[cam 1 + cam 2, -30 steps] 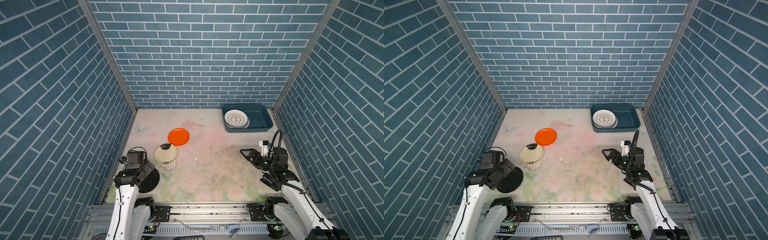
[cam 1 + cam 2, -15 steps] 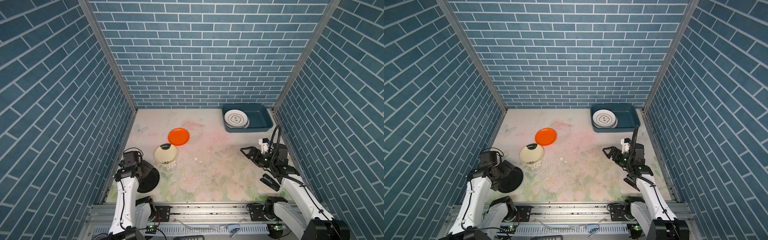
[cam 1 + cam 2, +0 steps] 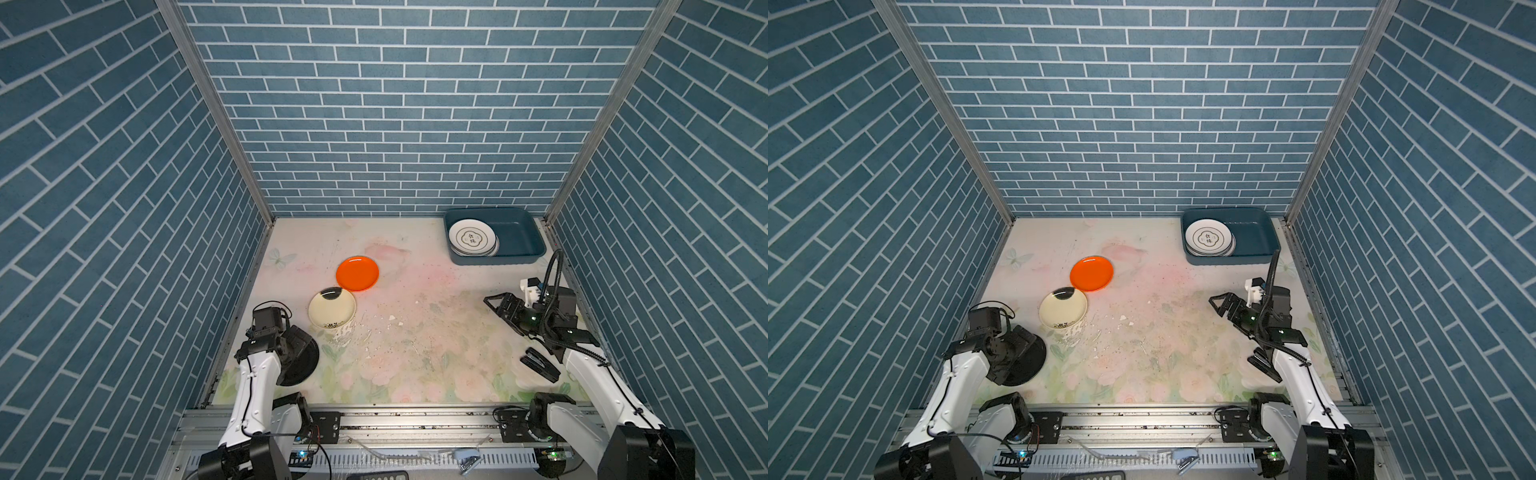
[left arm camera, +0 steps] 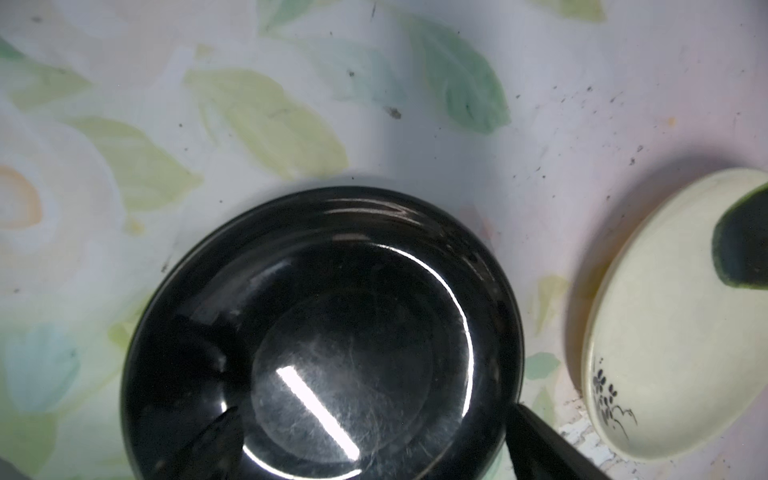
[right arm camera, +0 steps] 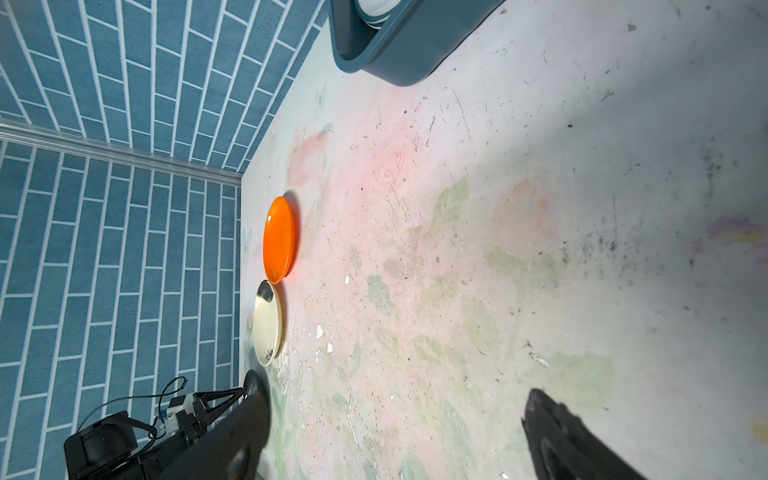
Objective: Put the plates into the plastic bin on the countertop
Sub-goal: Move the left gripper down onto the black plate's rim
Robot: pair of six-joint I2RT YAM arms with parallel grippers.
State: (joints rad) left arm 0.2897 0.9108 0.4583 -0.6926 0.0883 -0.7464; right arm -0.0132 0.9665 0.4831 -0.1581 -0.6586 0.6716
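On the countertop (image 3: 436,332), an orange plate (image 3: 357,273) and a cream plate (image 3: 331,307) with a black brush mark lie side by side at mid left. A black plate (image 3: 305,363) sits at the front left. My left gripper (image 3: 291,345) hovers open over it; in the left wrist view one of its fingers (image 4: 216,440) is above the black plate (image 4: 353,332)'s inside and the other is outside the rim. The plastic bin (image 3: 521,239) at the back right holds a stack of white plates (image 3: 471,237). My right gripper (image 3: 496,302) stands open and empty at mid right, above bare countertop.
A black stapler (image 3: 540,365) lies at the front right, beside my right forearm. Blue brick walls close in the left, back and right sides. A metal rail (image 3: 395,419) runs along the front edge. The right wrist view shows the orange plate (image 5: 279,239), the cream plate (image 5: 268,322) and the bin (image 5: 399,54).
My left arm has shifted slightly over the black plate. My right forearm has moved only a little. Both grippers stay open; no plate has moved.
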